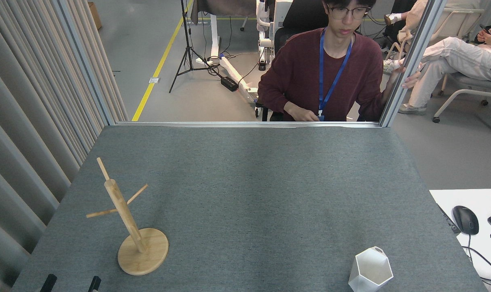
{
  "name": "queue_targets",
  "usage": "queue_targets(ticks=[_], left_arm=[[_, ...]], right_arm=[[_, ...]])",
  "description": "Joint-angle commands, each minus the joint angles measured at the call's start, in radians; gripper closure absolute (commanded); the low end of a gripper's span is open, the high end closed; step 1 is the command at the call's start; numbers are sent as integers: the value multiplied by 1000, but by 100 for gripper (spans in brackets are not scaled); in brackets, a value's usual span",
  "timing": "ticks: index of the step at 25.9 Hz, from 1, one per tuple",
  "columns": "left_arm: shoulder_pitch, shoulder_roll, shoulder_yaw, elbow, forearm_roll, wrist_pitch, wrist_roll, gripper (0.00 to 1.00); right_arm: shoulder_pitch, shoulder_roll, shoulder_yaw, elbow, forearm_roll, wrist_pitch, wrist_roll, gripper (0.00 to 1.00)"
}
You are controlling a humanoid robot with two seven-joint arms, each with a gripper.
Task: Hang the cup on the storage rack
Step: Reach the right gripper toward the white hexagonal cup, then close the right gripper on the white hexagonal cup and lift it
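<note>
At the bottom left edge, only two dark tips of our left pincer show, so we cannot tell its state. Just beside it the storage rack stands upright on the grey bench; the cup sits well apart, bottom right.

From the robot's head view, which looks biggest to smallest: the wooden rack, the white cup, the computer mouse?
1. Storage rack, clearly largest.
2. Cup, partly cut off by the bottom edge and near the camera, so it may look oversized.
3. Mouse, smallest.

White cup, bamboo-tan storage rack, grey table
</note>
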Motion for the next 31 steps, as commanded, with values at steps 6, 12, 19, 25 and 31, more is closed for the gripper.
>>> queue_targets(ticks=[6,12,19,25,31], left_arm=[[2,0,-3,3,0,1,0,0],[2,0,-2,3,2,1,0,0],[2,0,-2,3,2,1,0,0],[2,0,0,3,2,0,1,0],[2,0,2,3,2,0,1,0]], right_arm=[[-56,0,3,59,1,6,6,0],[-105,-2,6,90,4,10,6,0],[-129,0,18,102,11,10,32,0],[-172,14,18,128,14,12,36,0],[-206,9,15,157,14,10,36,0]])
